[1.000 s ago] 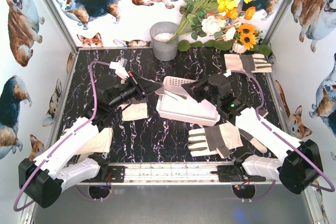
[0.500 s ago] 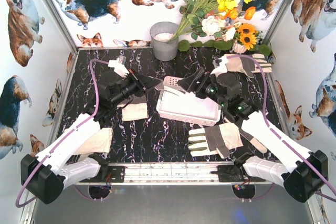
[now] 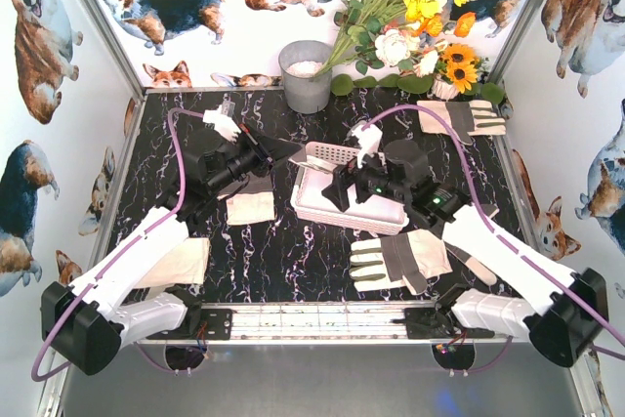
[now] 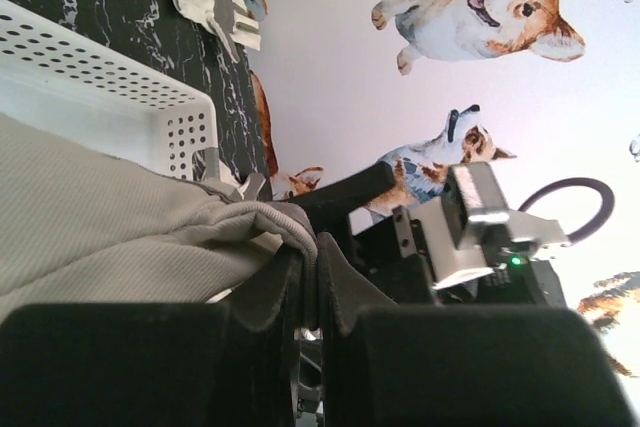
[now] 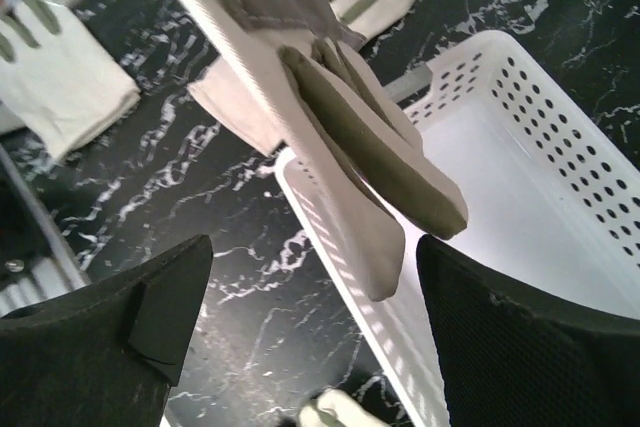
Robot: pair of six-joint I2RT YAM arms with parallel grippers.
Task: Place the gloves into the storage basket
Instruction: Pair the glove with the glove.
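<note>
Count from above: 6 gloves (image 3: 400, 259), 1 storage basket (image 3: 344, 219). 1 held glove (image 5: 350, 147) pinched in left gripper (image 3: 286, 151), jaws clamped shut on the fabric; its fingers dangle below that gripper, over the basket rim. Empty right gripper (image 5: 310, 277), jaws spread wide, sits directly over the basket, the held glove just ahead of its fingers. Other 5 lie flat on table (image 3: 293, 275): 1 close behind right gripper, 1 well beyond it to its right, 1 partly hidden under right arm, 2 behind left gripper beside that arm.
</note>
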